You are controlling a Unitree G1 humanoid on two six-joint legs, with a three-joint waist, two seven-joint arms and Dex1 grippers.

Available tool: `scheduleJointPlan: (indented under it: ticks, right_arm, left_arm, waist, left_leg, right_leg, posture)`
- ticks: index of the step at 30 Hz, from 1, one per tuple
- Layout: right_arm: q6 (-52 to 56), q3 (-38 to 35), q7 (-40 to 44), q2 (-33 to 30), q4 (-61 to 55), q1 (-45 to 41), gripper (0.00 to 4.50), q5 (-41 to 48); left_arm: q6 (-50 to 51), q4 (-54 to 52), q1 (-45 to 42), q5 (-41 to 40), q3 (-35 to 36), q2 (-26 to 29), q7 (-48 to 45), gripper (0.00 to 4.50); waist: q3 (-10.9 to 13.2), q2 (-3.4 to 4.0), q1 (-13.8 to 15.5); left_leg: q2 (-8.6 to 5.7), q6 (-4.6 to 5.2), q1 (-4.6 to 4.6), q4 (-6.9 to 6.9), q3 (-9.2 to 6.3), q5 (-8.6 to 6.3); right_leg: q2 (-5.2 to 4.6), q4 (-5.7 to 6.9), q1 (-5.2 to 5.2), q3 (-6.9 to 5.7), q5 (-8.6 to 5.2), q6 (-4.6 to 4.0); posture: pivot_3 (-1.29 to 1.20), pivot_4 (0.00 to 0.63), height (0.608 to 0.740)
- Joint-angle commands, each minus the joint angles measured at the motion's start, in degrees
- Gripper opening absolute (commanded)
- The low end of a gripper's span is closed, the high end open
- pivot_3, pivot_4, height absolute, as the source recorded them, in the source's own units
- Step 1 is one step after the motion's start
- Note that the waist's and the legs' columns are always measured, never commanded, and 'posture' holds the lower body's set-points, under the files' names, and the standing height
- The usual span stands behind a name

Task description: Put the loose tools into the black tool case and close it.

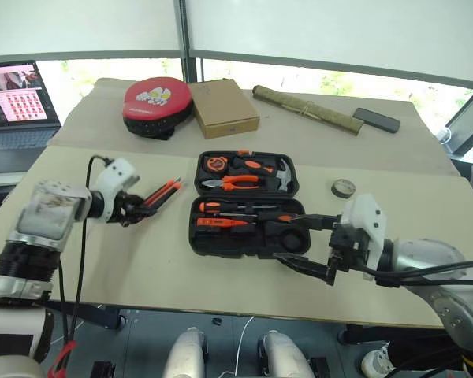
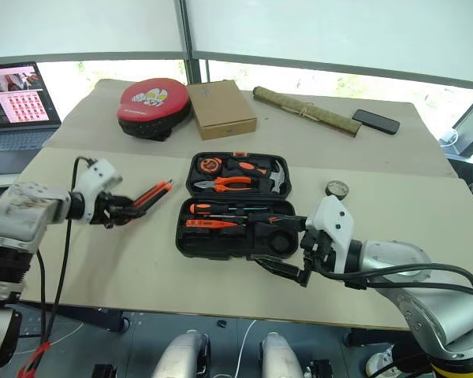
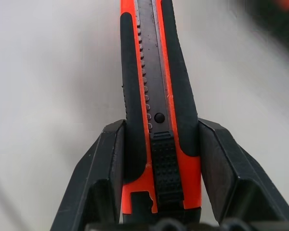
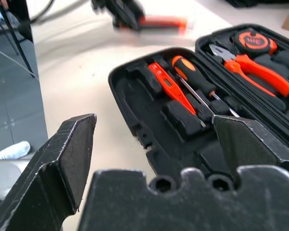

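1. The utility knife [image 3: 156, 106] runs out past the frame edge in the left wrist view, so its blade end is cut off there; in the head views it reads as a thin orange-and-black sliver angled toward the black tool case [image 1: 247, 203]; whether it touches the table [image 1: 142, 260] cannot be told.
2. The left gripper [image 1: 139, 206] is closed on the knife's rear end, one finger pressed against each side of the handle; it sits to the left of the case, apart from it.
3. The right gripper [image 1: 309, 246] stands wide apart and holds nothing; it is at the case's front right corner; contact with the rim cannot be told.
4. The case lies open; screwdrivers [image 4: 192, 86] sit in the near half; orange-handled pliers [image 1: 238, 181], a tape measure [image 1: 215, 164] and a small hammer [image 1: 284, 176] sit in the far half; some slots are too dark to read.
5. Behind the case: a red-and-black pad [image 1: 156, 105], a cardboard box [image 1: 224, 107], a rolled mat [image 1: 306, 109], a phone [image 1: 376, 120]; a tape roll [image 1: 343, 187] lies to the right; a laptop [image 1: 16, 102] stands at far left.
6. Bare tabletop lies between knife and case, and along the near edge.
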Motion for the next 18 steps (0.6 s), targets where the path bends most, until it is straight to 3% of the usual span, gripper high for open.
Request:
scheduleJointPlan:
  ticks: [1, 7, 12, 18]
  right_arm:
    - [-0.1, -2.1, -0.2, -0.7, -2.0, 0.8, 4.50, 0.7]
    - [0.1, -1.5, -1.3, -0.3, -1.8, 1.0, 4.50, 0.0]
    - [0.5, -2.1, -3.2, 0.1, -3.3, 2.9, 4.50, 0.4]
    - [0.9, -2.9, -5.8, 0.7, -6.0, 6.1, 4.50, 1.0]
  left_arm:
    - [-5.8, -6.8, -4.3, -2.3, -1.3, -1.2, -6.7, 1.75]
    - [-9.9, -7.6, -8.8, 2.4, -13.2, -7.3, -13.3, 1.75]
    - [-10.4, -7.1, -9.6, 7.2, -22.0, -9.3, -18.0, 1.75]
    - [-5.2, -7.4, -10.4, 10.5, -26.3, -10.0, -19.8, 1.75]
  waist:
    - [0.0, 0.00, 0.4]
    - [0.0, 0.01, 0.3]
    - [0.0, 0.01, -0.6]
    - [0.0, 0.01, -0.7]
  left_leg:
    - [-0.01, 0.00, 0.00, 0.01, 0.01, 0.00]
    - [-0.05, 0.01, 0.01, 0.08, 0.02, 0.01]
    - [-0.01, 0.02, 0.01, -0.01, -0.06, 0.01]
    - [-0.02, 0.02, 0.01, 0.05, -0.08, 0.01]
  right_leg:
    - [-0.01, -0.01, 0.01, 0.00, 0.01, 0.01]
    - [0.03, -0.02, 0.08, 0.03, 0.01, 0.04]
    - [0.17, 0.03, -0.01, 0.10, 0.00, 0.01]
    - [0.14, 0.03, 0.02, 0.10, -0.01, 0.03]
  posture:
    - [0.00, 0.150, 0.740]
    - [0.00, 0.150, 0.740]
    - [0.00, 0.150, 0.740]
    - [0.00, 0.150, 0.740]
